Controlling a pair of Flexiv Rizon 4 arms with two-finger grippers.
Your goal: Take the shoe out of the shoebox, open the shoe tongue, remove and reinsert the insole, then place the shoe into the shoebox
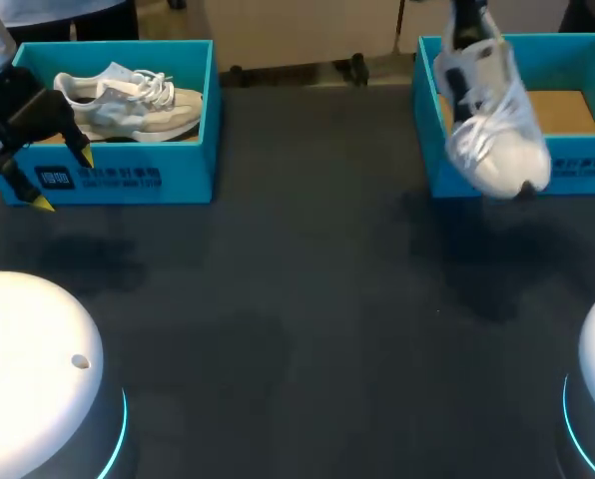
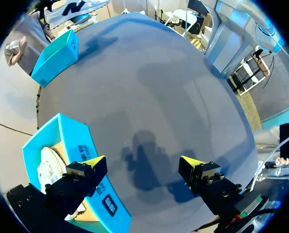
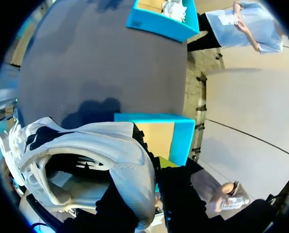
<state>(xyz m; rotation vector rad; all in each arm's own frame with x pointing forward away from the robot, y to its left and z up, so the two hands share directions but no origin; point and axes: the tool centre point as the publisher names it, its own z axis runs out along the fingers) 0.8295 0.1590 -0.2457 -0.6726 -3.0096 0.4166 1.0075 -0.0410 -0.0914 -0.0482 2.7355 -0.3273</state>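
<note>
Right arm: the right gripper [image 3: 154, 194] pinches the heel collar of the white shoe [image 1: 492, 120], one finger inside the opening and the other outside against the heel. The shoe hangs in the air, heel up and toe down, laces facing the table's middle. Its toe is in front of the near wall of the right shoebox [image 1: 577, 170], near the middle of that wall. We cannot tell whether the toe touches the wall. In the right wrist view, the brown floor of this box shows just beyond the heel.

Left arm: the left gripper [image 1: 65, 180] has its fingers spread wide and holds nothing. It hovers at the outer front corner of the left shoebox [image 1: 128, 175], one yellow tip over the front wall and the other out above the dark table [image 1: 307, 299].

The second shoe [image 1: 128, 100] sits upright inside the left shoebox, toe toward the table's middle.
</note>
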